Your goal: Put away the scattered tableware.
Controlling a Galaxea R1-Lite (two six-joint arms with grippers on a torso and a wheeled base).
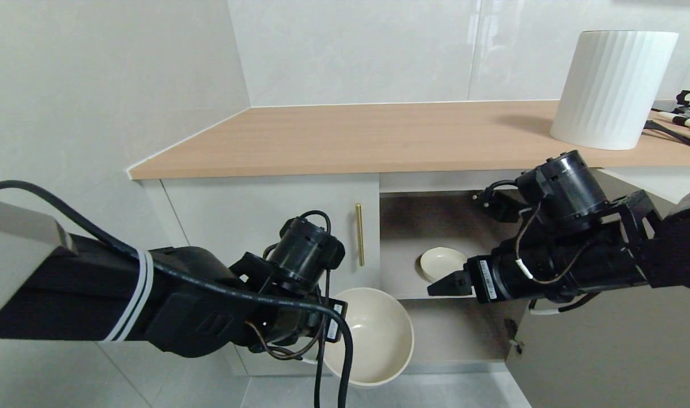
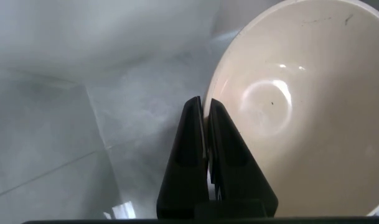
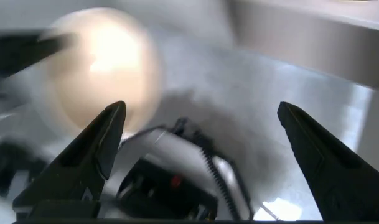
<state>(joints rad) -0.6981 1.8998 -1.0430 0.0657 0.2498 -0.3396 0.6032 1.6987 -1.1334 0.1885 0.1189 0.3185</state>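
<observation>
Bowl (image 2: 289, 106) rim pinched inside left pincer (image 2: 203, 104).

White ribbed container (image 1: 611, 90) on wood countertop (image 1: 350, 136) at right, small tools (image 1: 682, 122) beside it; gold handle (image 1: 359, 235) on closed door (image 1: 265, 215) below.

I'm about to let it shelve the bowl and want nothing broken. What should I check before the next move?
1. Grip: left gripper shut on the large cream bowl's rim: ok.
2. Firmness of that grip: cannot tell.
3. Grey cabinet open at the shelf: ok.
4. Free shelf space beside the small cream dish: ok.
5. Path: open right gripper clear of the bowl's way: not ok, it hangs before the shelf.
</observation>
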